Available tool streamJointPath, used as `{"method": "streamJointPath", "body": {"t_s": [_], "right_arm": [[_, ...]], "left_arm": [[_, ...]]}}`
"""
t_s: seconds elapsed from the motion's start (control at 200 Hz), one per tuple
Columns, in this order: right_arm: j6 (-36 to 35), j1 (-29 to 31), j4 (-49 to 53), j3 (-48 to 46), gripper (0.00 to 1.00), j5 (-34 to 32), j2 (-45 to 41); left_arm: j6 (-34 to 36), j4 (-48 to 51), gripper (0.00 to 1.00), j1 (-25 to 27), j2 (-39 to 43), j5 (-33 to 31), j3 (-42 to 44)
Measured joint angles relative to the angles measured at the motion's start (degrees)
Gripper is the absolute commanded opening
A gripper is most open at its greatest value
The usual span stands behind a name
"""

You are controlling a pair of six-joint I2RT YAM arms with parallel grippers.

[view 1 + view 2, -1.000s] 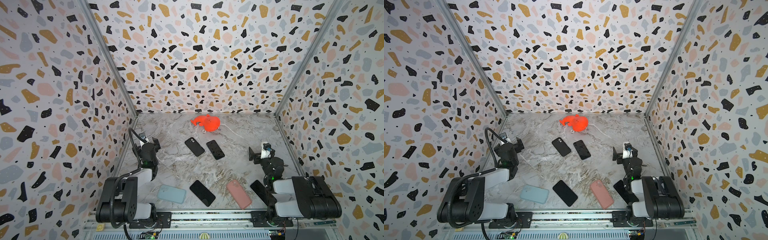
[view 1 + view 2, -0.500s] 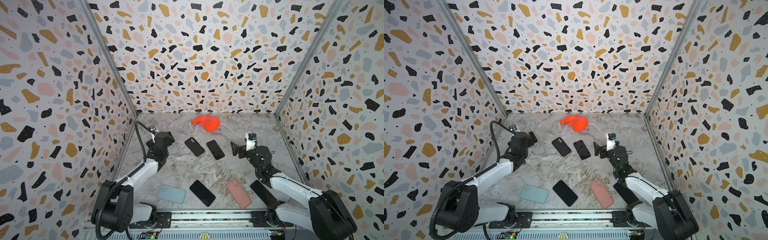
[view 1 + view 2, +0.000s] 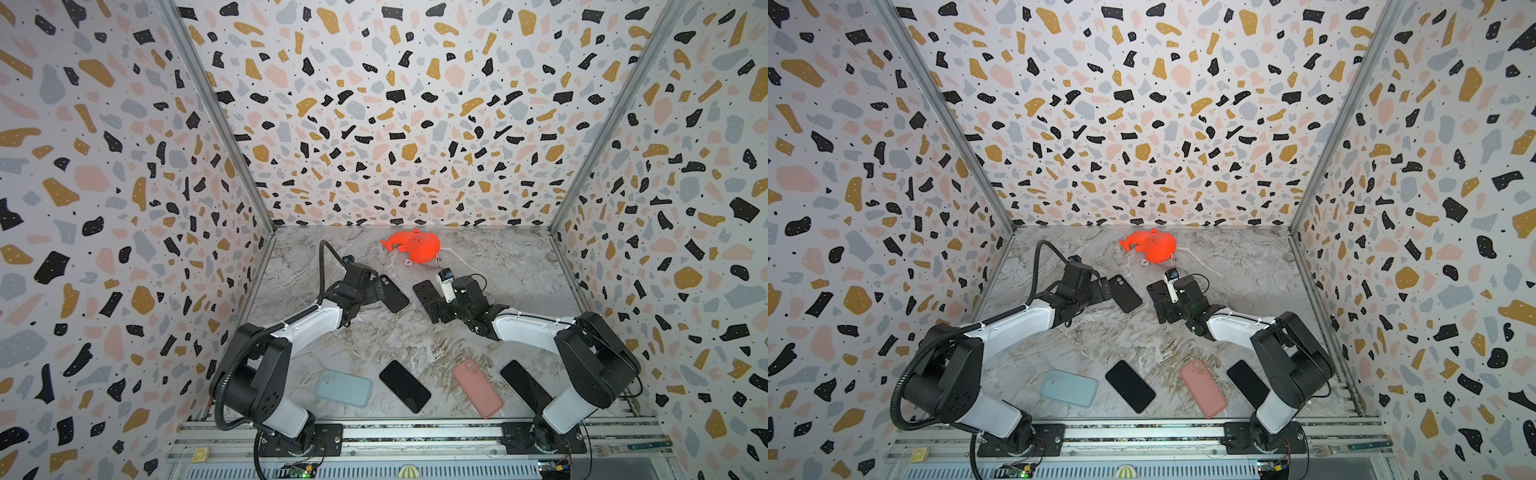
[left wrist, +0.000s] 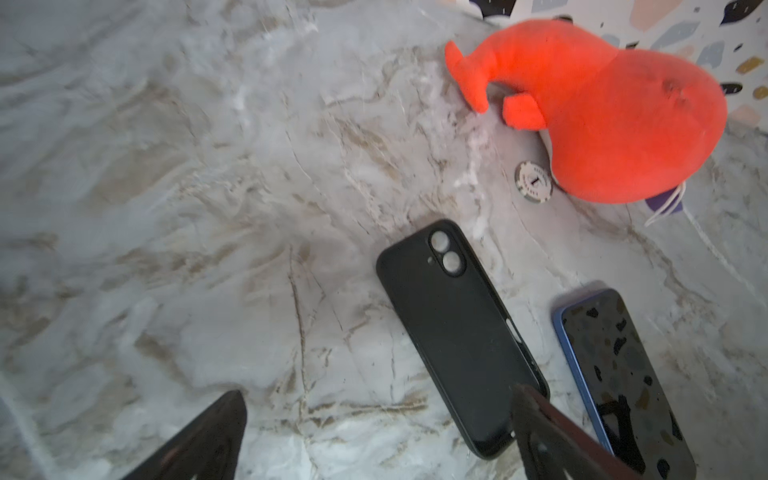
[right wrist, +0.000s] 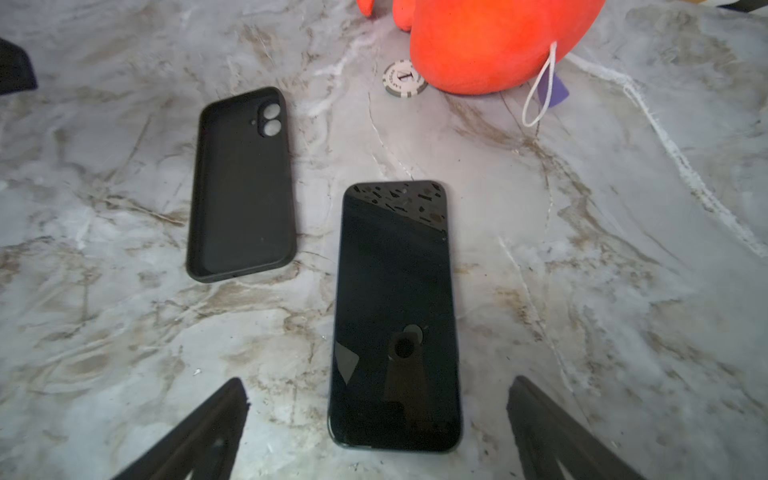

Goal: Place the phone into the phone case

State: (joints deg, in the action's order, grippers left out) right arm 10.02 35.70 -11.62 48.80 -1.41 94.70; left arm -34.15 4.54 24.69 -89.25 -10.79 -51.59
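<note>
With left end effector and right end effector gaping empty, the right likely needed centring squarely across the phone, beside the phone case, before closing.

3 phones, 3 cases, 1 plush, 1 chip.

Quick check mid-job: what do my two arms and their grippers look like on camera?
Both arms match: the left arm and right arm have white forearm shells between bulky black joints. A ribbed black hose loops along the left arm. The left gripper and right gripper are black with tapering jaws; a small white block with a blue top sits at the right wrist.
</note>
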Motion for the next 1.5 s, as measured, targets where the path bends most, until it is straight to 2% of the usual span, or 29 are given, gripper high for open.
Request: {"method": "streamJointPath", "body": {"t_s": [0.285, 0.606, 1.031, 1.502], "right_arm": [[-2.6, 0.5, 8.2, 6.6, 0.96, -3.9, 4.8], [-3.5, 0.8, 11.7, 8.7, 0.93, -3.5, 6.9], [-3.5, 0.8, 13.7, 12.6, 0.90, -3.1, 11.3], [-1.8, 0.9, 15.1, 17.1, 0.83, -3.4, 16.2]], "left_arm": [[-0.2, 1.6, 1.00, 0.4, -3.8, 9.4, -2.0], [0.1, 0.4, 1.00, 0.5, -5.0, 16.0, -1.9], [0.2, 0.1, 1.00, 0.5, -5.0, 18.0, -1.9], [0.0, -0.1, 0.99, 0.5, -5.0, 18.8, -1.9]]}}
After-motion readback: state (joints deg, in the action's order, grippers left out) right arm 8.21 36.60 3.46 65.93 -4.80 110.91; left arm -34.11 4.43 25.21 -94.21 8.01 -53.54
